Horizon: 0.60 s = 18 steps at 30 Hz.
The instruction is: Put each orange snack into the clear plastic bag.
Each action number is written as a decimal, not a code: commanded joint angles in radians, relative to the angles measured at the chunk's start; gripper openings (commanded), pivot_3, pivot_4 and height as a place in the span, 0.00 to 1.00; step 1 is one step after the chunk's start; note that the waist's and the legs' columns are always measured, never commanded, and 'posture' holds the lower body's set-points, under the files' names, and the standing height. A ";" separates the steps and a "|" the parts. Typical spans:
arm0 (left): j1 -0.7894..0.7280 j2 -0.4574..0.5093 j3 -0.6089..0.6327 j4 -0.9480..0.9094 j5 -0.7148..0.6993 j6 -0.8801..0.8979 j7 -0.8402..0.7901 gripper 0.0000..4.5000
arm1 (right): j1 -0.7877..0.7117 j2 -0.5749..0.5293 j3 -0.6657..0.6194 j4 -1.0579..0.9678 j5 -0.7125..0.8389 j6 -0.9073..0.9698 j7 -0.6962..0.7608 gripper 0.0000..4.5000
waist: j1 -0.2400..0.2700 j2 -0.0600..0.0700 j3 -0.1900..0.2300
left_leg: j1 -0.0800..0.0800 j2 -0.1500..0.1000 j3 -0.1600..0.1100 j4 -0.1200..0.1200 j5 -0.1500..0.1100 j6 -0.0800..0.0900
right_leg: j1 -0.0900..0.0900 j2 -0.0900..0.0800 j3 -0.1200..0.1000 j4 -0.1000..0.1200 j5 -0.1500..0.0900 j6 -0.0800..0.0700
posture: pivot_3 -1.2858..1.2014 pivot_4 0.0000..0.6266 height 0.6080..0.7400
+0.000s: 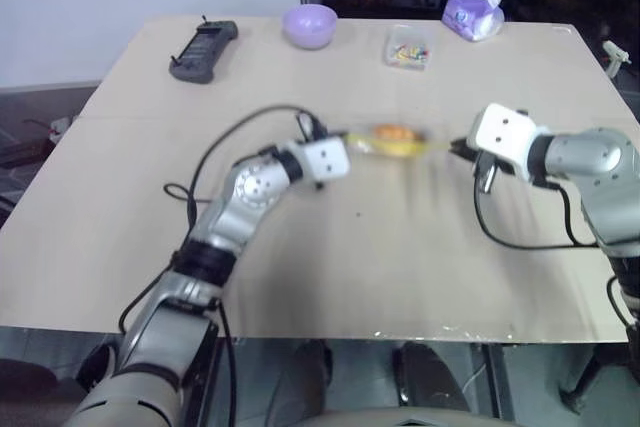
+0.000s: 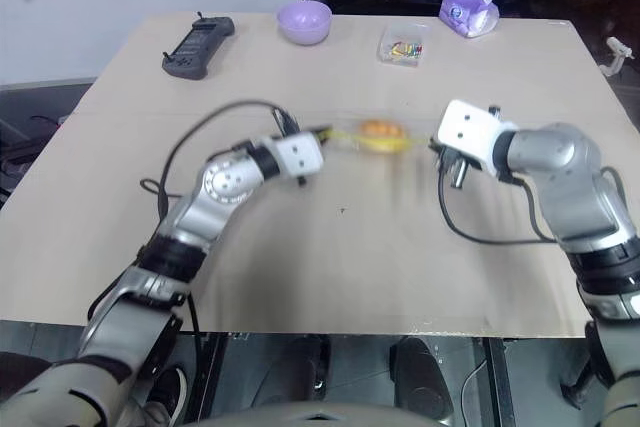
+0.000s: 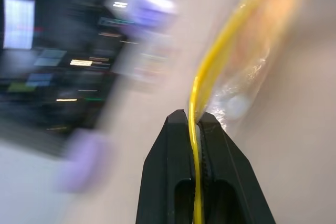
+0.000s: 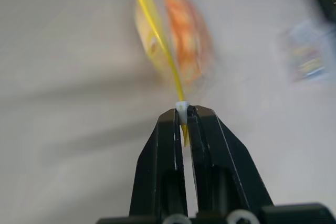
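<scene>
The left gripper [image 3: 193,124] is clamped tight on the yellow seal strip [image 3: 220,51] of the clear plastic bag [image 1: 392,141], with the strip running straight down between its black fingers [image 3: 168,156]. The right gripper [image 4: 182,113] is pinched on the opposite end of the same strip. The bag stretches between the 2 grippers over the middle of the table [image 1: 330,277]; whether it rests on the surface or hangs just above it cannot be told, since it is smeared by motion. The orange snack [image 1: 396,135] sits inside the bag, visible through the plastic as an orange-yellow lump below the strip.

Further back on the table, well apart from the bag, stand a small clear box of coloured bits [image 1: 407,49], a lavender bowl [image 1: 309,24], a black handheld controller [image 1: 203,49] and a purple tissue pack [image 1: 474,13].

Judged from this, the 1 snack in view is already bagged. The risks now lie in the grip: each hold is only a thin pinch on the strip, so a jerk or uneven pull could slip 1 end free, tip the bag and let the bun roll out through a mouth that may not be sealed. Pulling the ends too hard apart could also tear the thin plastic.
</scene>
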 commanded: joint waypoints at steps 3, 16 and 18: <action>0.100 0.031 0.036 -0.236 -0.107 0.158 -0.135 0.18 | 0.147 -0.040 -0.037 -0.198 0.048 0.107 0.019 0.15 | 0.006 0.000 0.000 | 0.001 0.000 -0.001 0.001 -0.002 0.004 | 0.001 0.000 -0.001 0.003 0.000 0.000 | 0.52 0.24 1.00; 0.239 0.172 0.386 -0.328 -0.583 0.561 -0.349 0.47 | 0.444 -0.062 -0.588 -0.128 0.406 0.111 0.142 0.41 | 0.008 -0.001 0.000 | 0.002 0.001 -0.001 0.004 -0.002 0.004 | 0.002 0.001 -0.001 0.006 0.000 0.000 | 0.52 0.24 1.00; 0.285 0.218 0.476 -0.339 -0.674 0.636 -0.390 0.47 | 0.541 -0.080 -0.689 -0.039 0.429 0.020 0.222 0.41 | 0.010 -0.002 0.000 | 0.002 0.001 -0.002 0.004 -0.002 0.004 | 0.003 0.001 -0.002 0.005 0.000 0.000 | 0.52 0.24 1.00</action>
